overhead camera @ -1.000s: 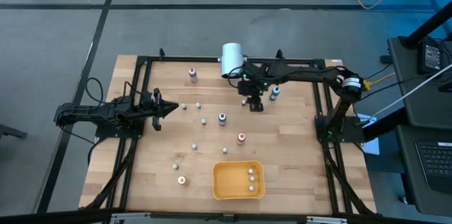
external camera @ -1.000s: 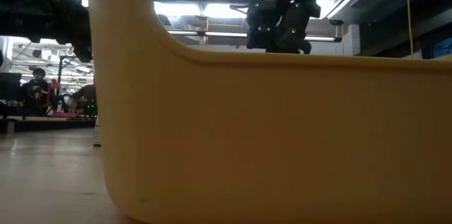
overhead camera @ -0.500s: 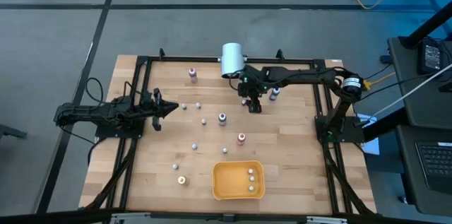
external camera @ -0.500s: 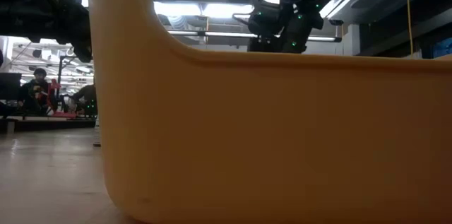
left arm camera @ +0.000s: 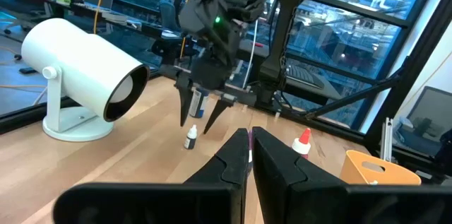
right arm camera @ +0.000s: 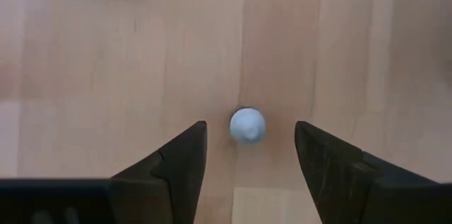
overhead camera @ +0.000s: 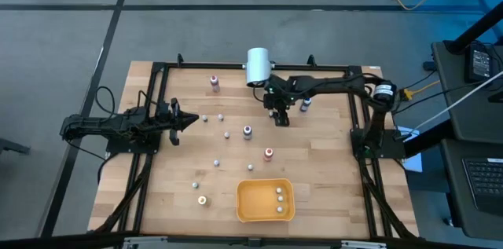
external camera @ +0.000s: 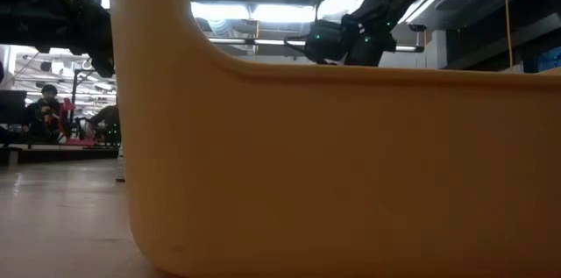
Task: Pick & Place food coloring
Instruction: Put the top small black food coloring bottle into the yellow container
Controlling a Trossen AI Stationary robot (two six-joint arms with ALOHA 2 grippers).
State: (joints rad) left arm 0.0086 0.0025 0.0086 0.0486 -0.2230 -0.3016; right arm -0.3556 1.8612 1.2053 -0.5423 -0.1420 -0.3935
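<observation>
- High view: the right gripper (overhead camera: 280,117) hangs over the wooden table (overhead camera: 157,194) just in front of the white cylinder (overhead camera: 258,66), its arm stretched out level from its base at the table's right edge and bent down at the wrist; the bottle beneath it is hidden here; other food coloring bottles stand scattered: a blue-topped one (overhead camera: 305,103) just right of the gripper, a pink-topped one (overhead camera: 214,82) left of the cylinder, a dark-topped one (overhead camera: 247,131) and a red-topped one (overhead camera: 269,154) between the gripper and the orange tray (overhead camera: 250,202); three whitish tops show inside the tray; the left gripper (overhead camera: 189,120) waits raised, well left of the cylinder, pointing at the table's middle.
- Low view: the tray's wall (external camera: 351,164) fills nearly everything and blocks the table; the right arm's wrist (external camera: 346,41) shows above its rim; a person (external camera: 44,107) sits far off in the room.
- Left wrist view: the left gripper's fingers (left arm camera: 279,171) lie pressed together; beyond them the right gripper (left arm camera: 199,116) points down with jaws spread above a small whitish-topped bottle (left arm camera: 190,138) standing upright beside the cylinder (left arm camera: 81,72); a red-topped bottle (left arm camera: 302,141) stands upright nearby.
- Right wrist view: the whitish-topped bottle (right arm camera: 248,125) is seen top-on, long axis vertical, centred between the spread fingers (right arm camera: 176,164), touching neither.
</observation>
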